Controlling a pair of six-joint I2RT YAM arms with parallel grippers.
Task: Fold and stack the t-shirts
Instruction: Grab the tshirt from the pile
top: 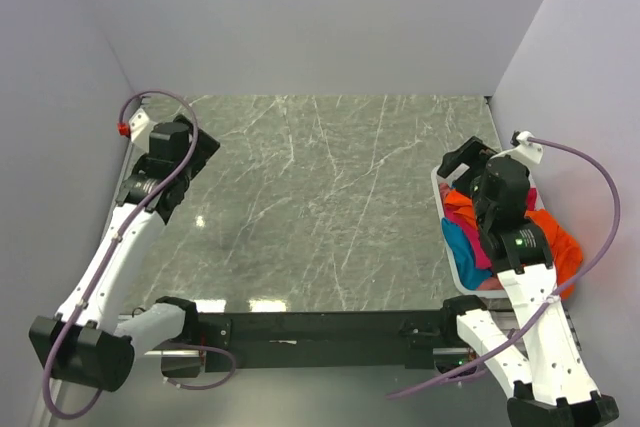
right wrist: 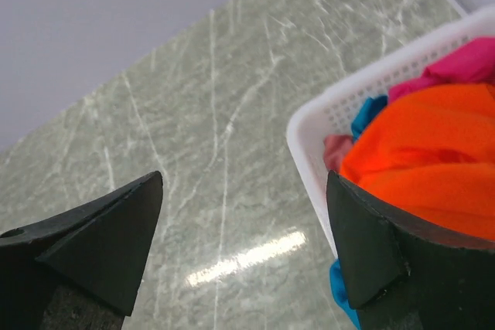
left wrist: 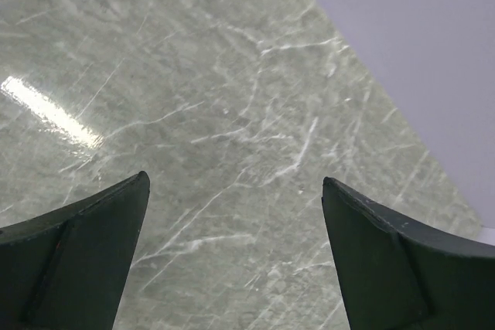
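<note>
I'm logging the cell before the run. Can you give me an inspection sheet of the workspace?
Surface: glossy grey-green marbled tabletop, glare near the front.
Job's things: bright orange cloth t-shirt, magenta-pink t-shirt, teal-blue t-shirt, pale pink t-shirt, bunched in a white perforated plastic basket, right edge.
Clutter: nothing seen.
Grippers: left gripper open above the tabletop; right gripper open at the basket's rim.
Cables: purple cable looping from each arm.
Surroundings: plain pale walls on three sides.
</note>
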